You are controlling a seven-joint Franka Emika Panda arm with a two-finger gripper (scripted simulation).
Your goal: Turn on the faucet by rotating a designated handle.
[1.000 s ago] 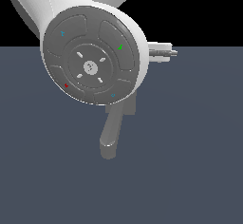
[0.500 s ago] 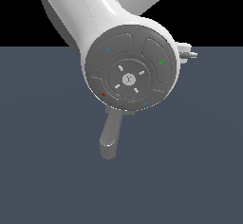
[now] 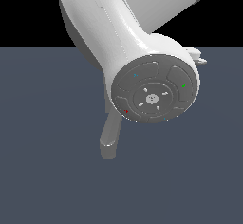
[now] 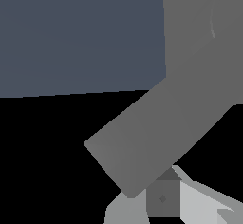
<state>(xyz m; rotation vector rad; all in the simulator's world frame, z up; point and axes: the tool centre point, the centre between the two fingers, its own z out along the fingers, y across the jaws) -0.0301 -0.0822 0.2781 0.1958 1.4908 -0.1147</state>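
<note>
Faucet: small matte grey faucet (image 3: 111, 135) with a thick rounded spout; in the exterior view mainly the spout shows, reaching down toward the viewer below the arm's round end face, on the dark blue-grey desk (image 3: 47, 171). The block body is mostly hidden behind the arm.
Handle: thin flat grey bar handle (image 4: 156, 128), seen close in the wrist view as a straight slab running diagonally from a broader grey part of the fixture; its squared free end sits just beside the pincer's light grey parts.
Arm: white robot arm (image 3: 118, 33) fills the upper middle of the exterior view and covers the handle there.
Pincer: pincer (image 4: 163, 204) shows only partly at the picture's edge; I cannot tell whether it stands wide, narrow, or closed on anything.
Handling: likely rigid, smooth metal, pivoting at one end only; judged stiff and possibly slippery.
Hold: best pushed or gripped near the free end, away from the pivot, for leverage.
</note>
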